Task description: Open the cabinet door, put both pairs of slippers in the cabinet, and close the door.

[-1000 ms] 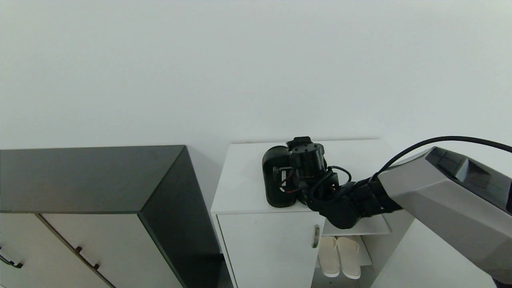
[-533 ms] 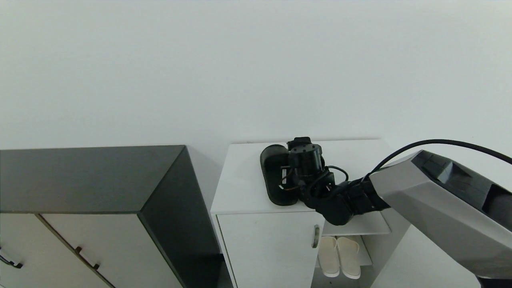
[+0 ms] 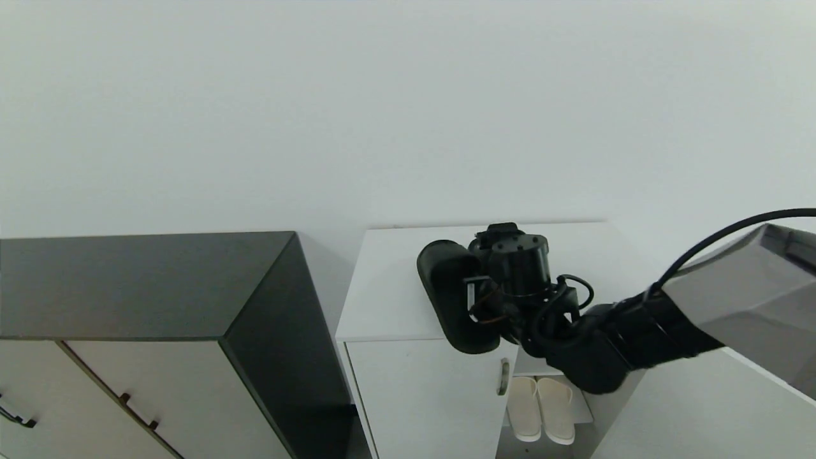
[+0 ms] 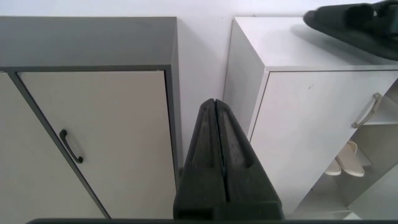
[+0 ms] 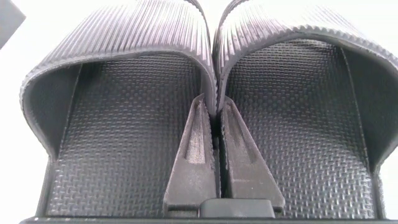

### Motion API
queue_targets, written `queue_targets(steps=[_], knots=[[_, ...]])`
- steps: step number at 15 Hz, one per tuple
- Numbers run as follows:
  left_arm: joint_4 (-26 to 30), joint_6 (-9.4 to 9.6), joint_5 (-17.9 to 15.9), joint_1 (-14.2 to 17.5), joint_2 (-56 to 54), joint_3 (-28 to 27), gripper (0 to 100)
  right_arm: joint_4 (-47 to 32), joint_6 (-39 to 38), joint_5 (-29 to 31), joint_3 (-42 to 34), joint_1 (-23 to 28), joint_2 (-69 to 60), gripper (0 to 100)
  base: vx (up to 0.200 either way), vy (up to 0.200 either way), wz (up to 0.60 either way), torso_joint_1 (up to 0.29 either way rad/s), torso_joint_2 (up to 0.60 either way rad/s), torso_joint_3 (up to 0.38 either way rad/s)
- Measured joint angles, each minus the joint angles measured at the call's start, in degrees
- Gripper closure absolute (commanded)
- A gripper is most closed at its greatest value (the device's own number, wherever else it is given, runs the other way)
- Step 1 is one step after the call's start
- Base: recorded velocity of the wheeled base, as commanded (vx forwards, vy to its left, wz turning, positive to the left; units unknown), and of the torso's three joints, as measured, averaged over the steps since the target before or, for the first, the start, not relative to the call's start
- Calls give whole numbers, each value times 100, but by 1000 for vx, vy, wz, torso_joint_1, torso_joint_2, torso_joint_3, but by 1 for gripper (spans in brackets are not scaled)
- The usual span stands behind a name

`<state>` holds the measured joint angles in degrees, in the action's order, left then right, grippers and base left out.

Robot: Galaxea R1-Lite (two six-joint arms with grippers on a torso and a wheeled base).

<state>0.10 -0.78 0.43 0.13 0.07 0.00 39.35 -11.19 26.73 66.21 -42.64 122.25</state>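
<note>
My right gripper [image 3: 473, 301] is shut on a pair of black slippers [image 3: 449, 294], pinching the two inner walls together [image 5: 216, 106]. The black slippers [image 5: 124, 130] hang tilted above the front edge of the white cabinet [image 3: 389, 287], over its closed left door [image 3: 427, 401]. The cabinet's right half is open, and a pair of white slippers [image 3: 540, 408] lies side by side on a lower shelf there. My left gripper [image 4: 215, 102] is shut on nothing, low in front of the gap between the two cabinets. The left wrist view also shows the white slippers [image 4: 348, 158] and the black slippers [image 4: 357, 22].
A larger cabinet with a dark top [image 3: 146, 280] and pale doors [image 4: 93, 137] stands to the left of the white cabinet, with a narrow gap between them. The closed door has a handle [image 3: 504, 376]. A plain white wall lies behind.
My right gripper has carried the black slippers off the cabinet top, to the right and toward the front edge, and they now overhang the closed door. The white slippers have not moved.
</note>
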Motion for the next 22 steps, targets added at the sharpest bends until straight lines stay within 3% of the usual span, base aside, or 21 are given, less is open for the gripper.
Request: queue_targets(steps=[3, 6, 19, 22], knots=[[0, 7, 0, 5, 0, 0, 100, 534, 104, -427, -1560, -319, -990, 100, 0, 0, 0, 0, 0, 0], [0, 16, -10, 0, 0, 0, 100, 742, 154, -818, -2594, -675, -1807, 100, 0, 0, 0, 0, 0, 0], [-2, 10, -22, 0, 0, 0, 100, 907, 160, -936, -3046, -785, -2166, 100, -200, 0, 0, 2, 3, 3], [0, 10, -16, 0, 0, 0, 100, 1191, 165, -963, -3162, -790, -2107, 100, 0, 0, 0, 0, 0, 0]])
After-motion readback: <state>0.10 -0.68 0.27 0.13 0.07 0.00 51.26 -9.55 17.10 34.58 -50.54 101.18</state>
